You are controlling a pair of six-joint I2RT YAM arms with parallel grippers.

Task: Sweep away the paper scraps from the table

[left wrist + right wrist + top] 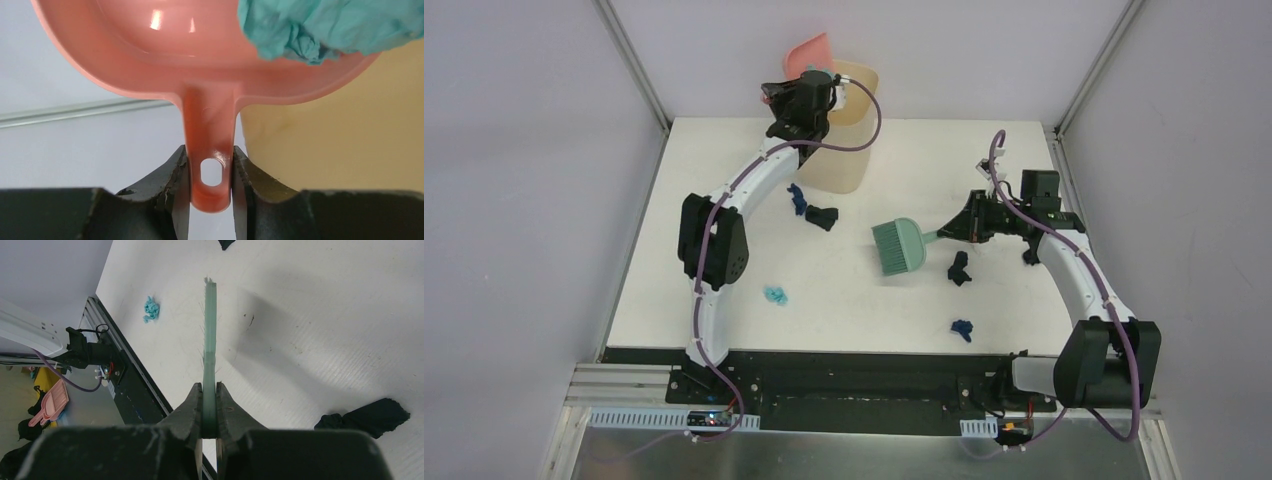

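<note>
Bench (874, 310): white top, black strip along the front edge. Paper scraps, loose on the bench, nearest first: dark blue scrap (962, 328) close to the front edge, right of centre; teal scrap (775, 295) left of centre, near the left arm (714, 250); black scrap (959, 268) just right of the brush head; blue and black pair (812, 208) lying together near the foot of the bin. Right hand (210, 412): jaws pressed shut on the handle of the green brush (900, 247), held mid-bench; whether its bristles touch the surface cannot be told. Cream bin (849, 150): stands at the far edge. Left hand (210, 172): jaws closed onto the handle of the pink dustpan (150, 55), which is raised over the bin. Teal wad (320, 25): lies in the pan.
</note>
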